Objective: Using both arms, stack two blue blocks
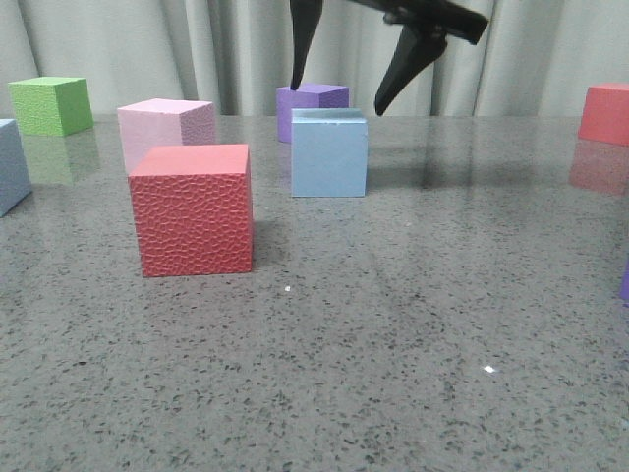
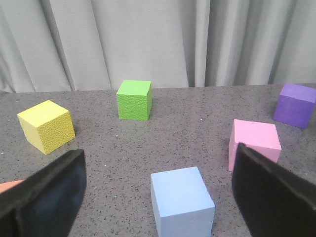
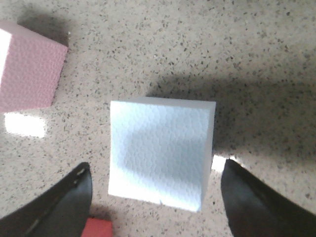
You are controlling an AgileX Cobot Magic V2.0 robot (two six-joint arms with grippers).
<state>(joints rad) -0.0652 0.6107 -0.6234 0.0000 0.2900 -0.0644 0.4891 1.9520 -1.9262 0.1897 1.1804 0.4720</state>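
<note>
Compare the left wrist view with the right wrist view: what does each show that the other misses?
Only the left wrist view shows the yellow cube, the green cube, the purple cube, the curtain and the open left gripper with one blue block ahead of it.

Only the right wrist view shows the open right gripper above the other blue block, plus a red cube's corner.

Both show the speckled table and a pink cube.

A black two-fingered gripper [image 1: 342,98] hangs spread above the pale blue foam cube [image 1: 329,153] on the speckled grey table [image 1: 393,344].
</note>
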